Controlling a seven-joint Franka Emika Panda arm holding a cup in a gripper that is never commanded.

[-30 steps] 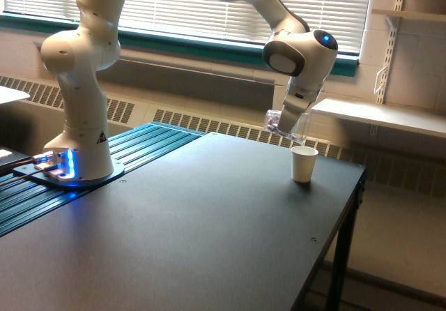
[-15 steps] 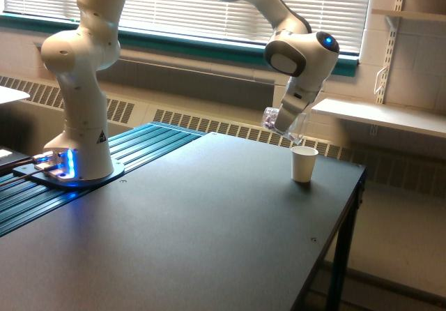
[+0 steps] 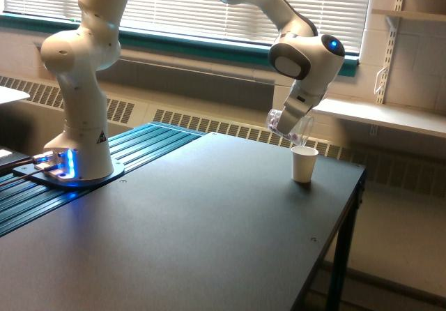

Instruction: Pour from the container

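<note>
The container (image 3: 287,125), a small clear plastic cup, hangs tilted above the table with its mouth turned down toward the exterior view's right. My gripper (image 3: 291,119) is shut on it, under the white wrist with a blue light. Faint purplish bits show near the container's lower lip. A white paper cup (image 3: 303,164) stands upright on the dark table (image 3: 181,234), directly below and slightly to the exterior view's right of the container's mouth. A small gap separates the two cups.
The arm's white base (image 3: 78,143) stands on blue ribbed rails (image 3: 132,157) at the exterior view's left. The table's edge (image 3: 345,220) drops off just beyond the paper cup. A white wall shelf (image 3: 383,116) and a radiator lie behind.
The wrist has shifted slightly toward the exterior view's right, carrying the container closer over the paper cup, with its tilt a little steeper. The paper cup has not moved.
</note>
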